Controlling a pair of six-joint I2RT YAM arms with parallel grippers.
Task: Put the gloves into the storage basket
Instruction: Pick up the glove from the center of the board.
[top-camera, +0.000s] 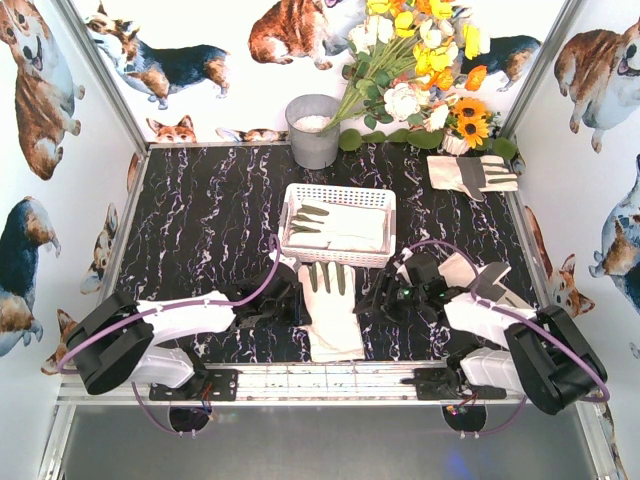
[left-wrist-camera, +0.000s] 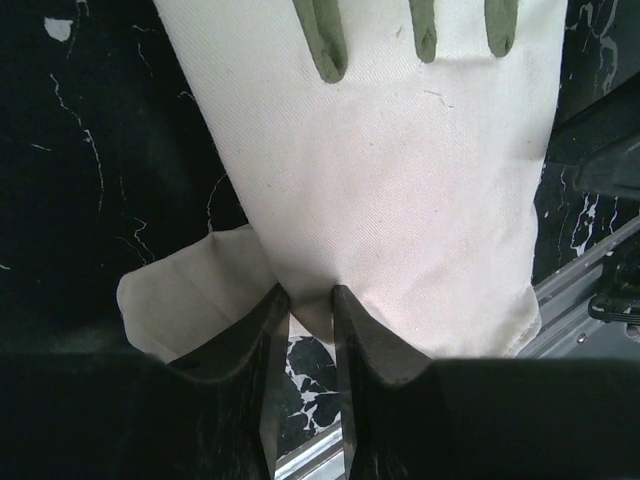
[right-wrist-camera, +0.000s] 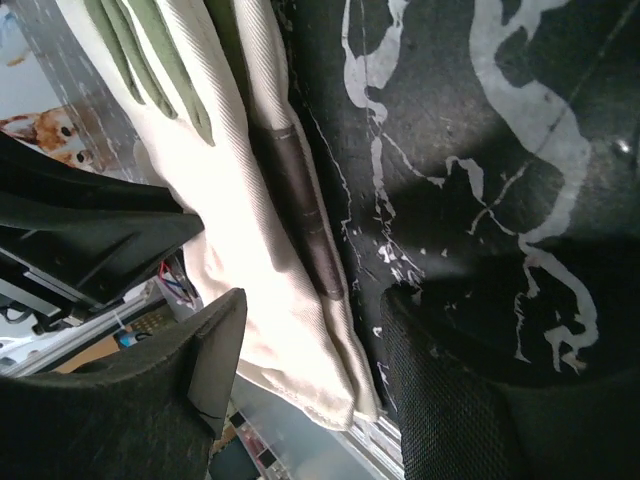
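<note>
Nipping the cuff of the cream-white, grey-patched fabric glove (top-camera: 333, 310) lying just in front of the white slotted plastic basket (top-camera: 388, 225), the left gripper (left-wrist-camera: 308, 297) is holding narrow, while the right gripper (right-wrist-camera: 315, 300) is hanging wide astride the other edge, needing firm closure before lifting.

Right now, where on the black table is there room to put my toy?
Bare black marble table lies left of the white slotted plastic basket and grey metal bucket. A smaller patch sits between basket and the back-right cream fabric glove. Crowded: near middle, where left gripper and right gripper flank a second cream glove.
</note>
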